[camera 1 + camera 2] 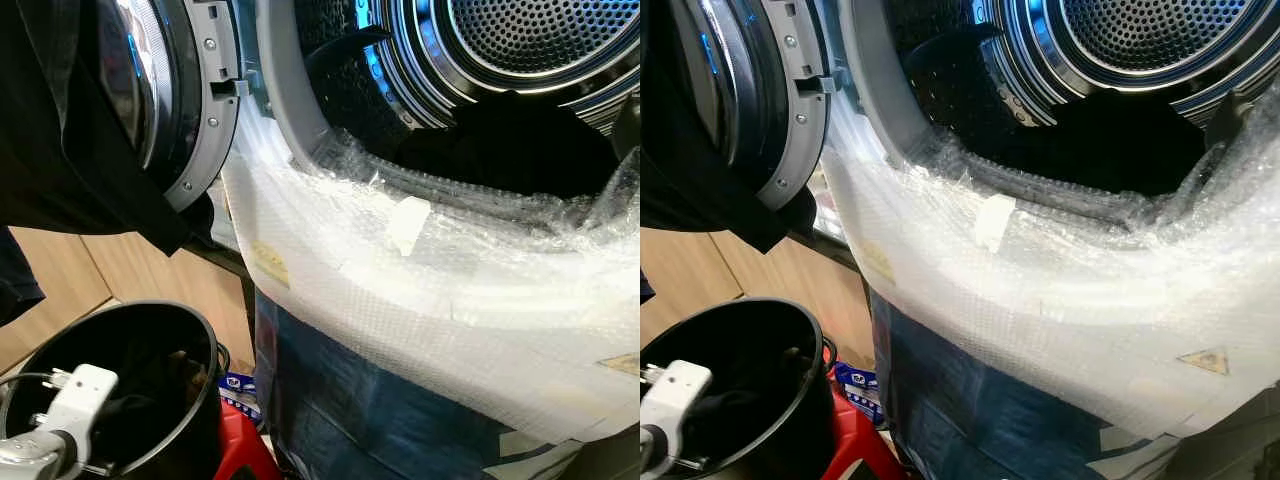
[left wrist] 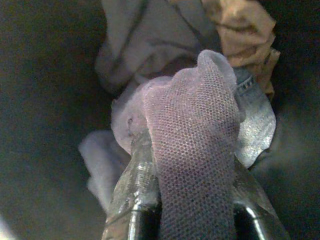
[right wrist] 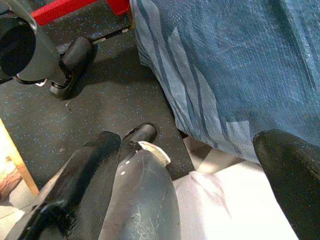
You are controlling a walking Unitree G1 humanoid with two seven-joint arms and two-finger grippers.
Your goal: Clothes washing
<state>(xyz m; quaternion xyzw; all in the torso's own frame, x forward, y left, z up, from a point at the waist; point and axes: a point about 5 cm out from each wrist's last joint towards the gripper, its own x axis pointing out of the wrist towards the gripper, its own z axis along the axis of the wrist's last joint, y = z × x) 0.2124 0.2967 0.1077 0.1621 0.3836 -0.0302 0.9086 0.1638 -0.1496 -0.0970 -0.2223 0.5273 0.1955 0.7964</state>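
Gripping a mesh cloth [image 2: 192, 150] inside the dim bucket [image 1: 200, 330], left fingers [image 2: 135, 200] (half hidden), right fingers [image 3: 100, 165] spread.

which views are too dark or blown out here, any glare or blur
Left eye view: glare whitens the bubble wrap on the washer's rim, and blue reflections streak the drum. Left wrist view: dim and soft inside the black bucket, though the mesh cloth in the left tool reads. Right wrist view: evenly lit, and the right tool is fairly sharp up close.
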